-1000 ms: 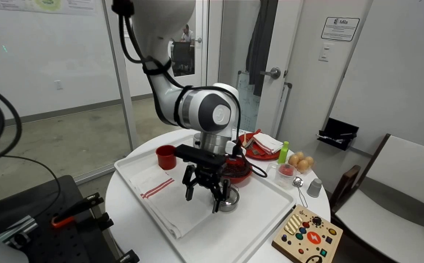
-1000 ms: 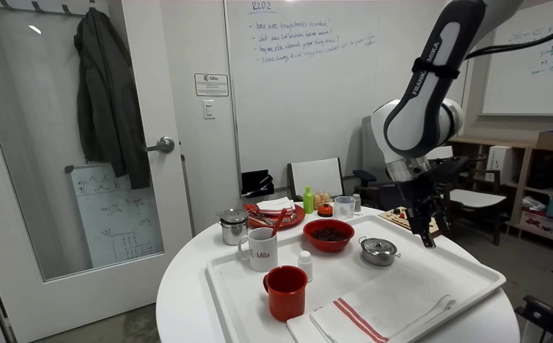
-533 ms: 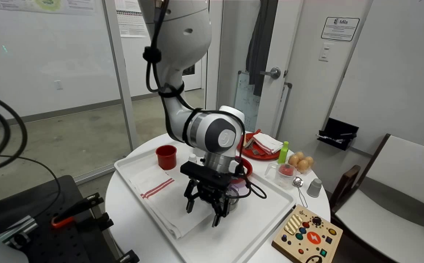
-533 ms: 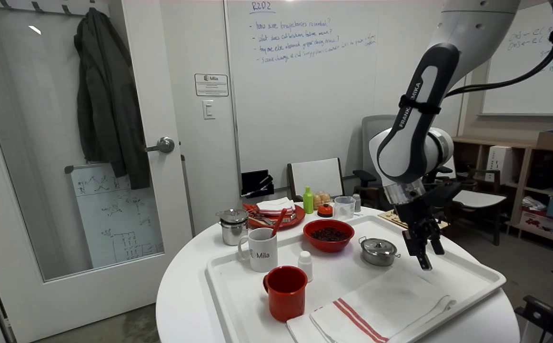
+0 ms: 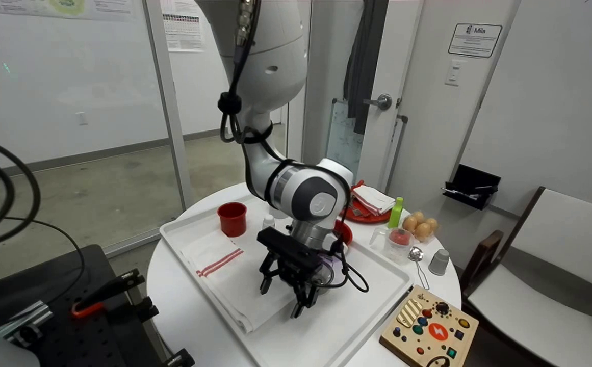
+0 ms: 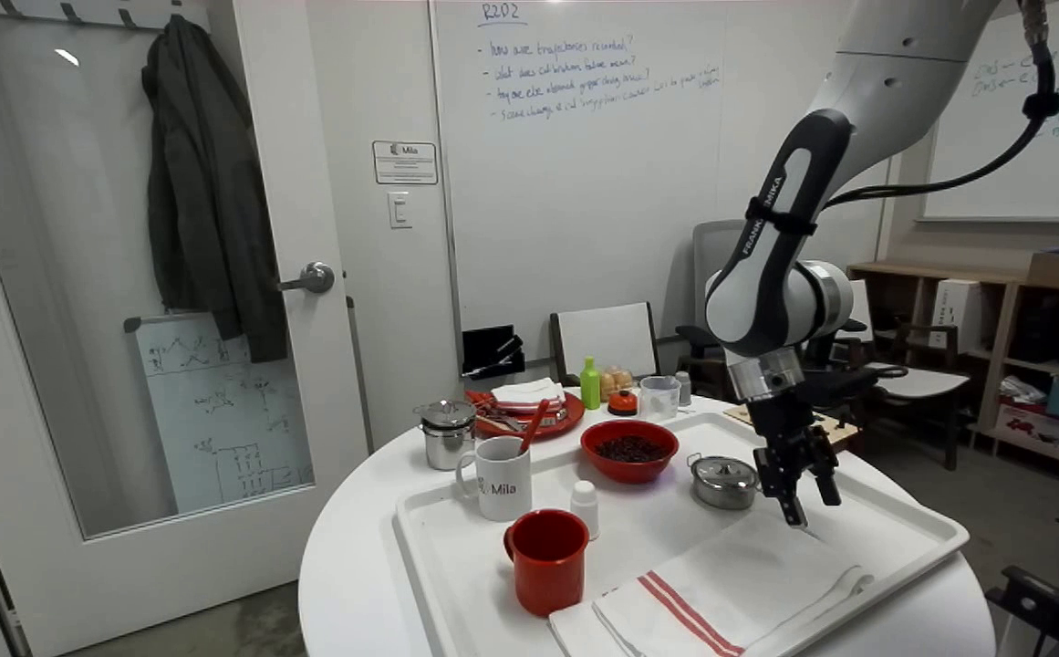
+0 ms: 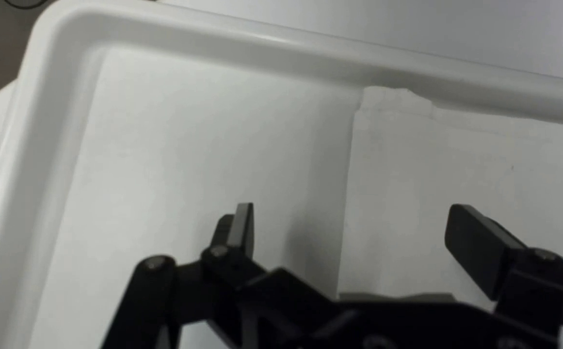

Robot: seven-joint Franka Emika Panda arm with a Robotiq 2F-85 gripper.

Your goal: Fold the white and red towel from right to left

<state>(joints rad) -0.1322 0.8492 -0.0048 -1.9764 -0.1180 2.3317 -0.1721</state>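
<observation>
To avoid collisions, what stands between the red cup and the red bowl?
In an exterior view, a small white bottle stands between the cup and bowl.

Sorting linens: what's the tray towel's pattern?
White towel with red stripes; clearest in an exterior view.

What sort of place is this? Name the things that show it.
Probably a research lab or an office meeting room: a whiteboard with handwritten notes, a robot arm and a wall sign reading "Mila".

We see a white towel (image 6: pixel 748 566) with narrow red stripes, a plain white tray (image 5: pixel 326 326), a solid red cup (image 6: pixel 549 575), a red bowl (image 6: pixel 629 473), a bright green bottle (image 6: pixel 590 387) and a black gripper (image 5: pixel 280 302)
</observation>
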